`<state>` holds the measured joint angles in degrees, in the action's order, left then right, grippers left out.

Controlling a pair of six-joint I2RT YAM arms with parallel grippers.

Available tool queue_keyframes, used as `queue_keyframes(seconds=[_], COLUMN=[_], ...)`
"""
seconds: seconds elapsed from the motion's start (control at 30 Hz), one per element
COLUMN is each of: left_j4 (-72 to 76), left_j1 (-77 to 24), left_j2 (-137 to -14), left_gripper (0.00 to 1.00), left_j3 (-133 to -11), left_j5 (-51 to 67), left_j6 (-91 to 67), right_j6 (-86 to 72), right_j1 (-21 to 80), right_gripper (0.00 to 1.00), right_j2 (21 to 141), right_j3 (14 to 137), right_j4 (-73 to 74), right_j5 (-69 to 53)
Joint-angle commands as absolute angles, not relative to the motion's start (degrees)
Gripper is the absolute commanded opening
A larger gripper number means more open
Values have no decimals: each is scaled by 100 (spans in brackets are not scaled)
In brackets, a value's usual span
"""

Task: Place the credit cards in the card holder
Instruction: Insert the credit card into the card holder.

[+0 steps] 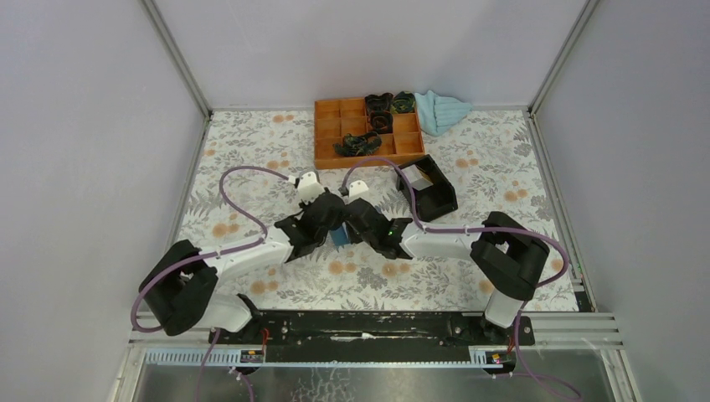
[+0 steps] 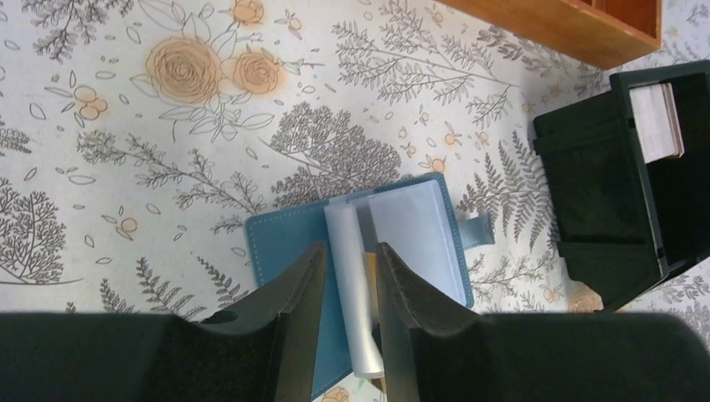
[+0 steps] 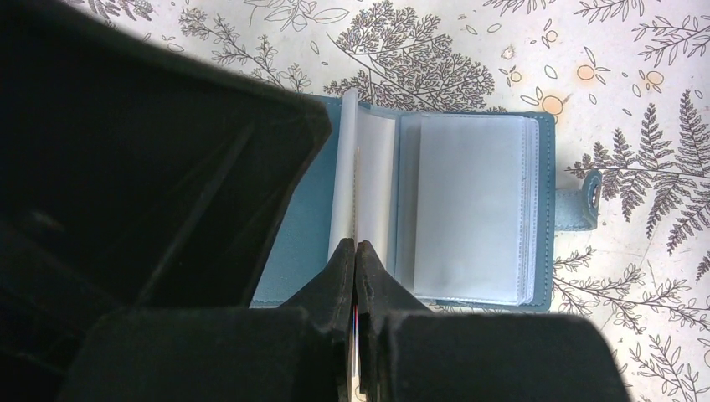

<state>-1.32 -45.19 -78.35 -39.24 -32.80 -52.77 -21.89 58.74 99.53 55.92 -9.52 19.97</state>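
At mid-table the card holder [image 3: 293,251] lies open, the left gripper [image 2: 350,251] astride its floppy clear sleeve [image 2: 345,222], jaws a little apart, holding nothing. The right gripper [image 3: 356,247] pinches a credit card [image 2: 369,272] edge-on, jaws tight together; it looks stiff and slick, so grip its end

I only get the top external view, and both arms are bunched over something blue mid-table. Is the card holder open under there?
Observer: Yes. The right wrist view shows the card holder lying open flat, with clear pockets facing up.
Operator: What is the right tool doing?
Observer: The right tool is shut on a thin card, at the foot of an upright sleeve.
Operator: And the left one?
Observer: In the left wrist view, the left tool has a finger on either side of that sleeve. I cannot tell whether they press it.
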Motion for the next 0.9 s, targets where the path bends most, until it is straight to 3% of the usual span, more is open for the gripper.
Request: queue_keyframes(seconds=[0.0,0.43,0.87], left_j4=[-126,-67,390], left_j1=[-4397,-3947,-3586], left_j2=[-8005,-8629,-7901], left_gripper=[35,35,31], left_j3=[-4272,-4784,-3850], left_j5=[-3571,-2818,-2810], left_j6=[-5107,-4977,-5724], right_j6=[-2071,-1996,-2039], right_j1=[6036,6264,6335], right_gripper=[0,0,0], right_j2=[9931,10088,9800], right_j3=[5599,5639,5325], right_j4=[-1043,-1029,-1285], right_j5=[2265,2556,2698])
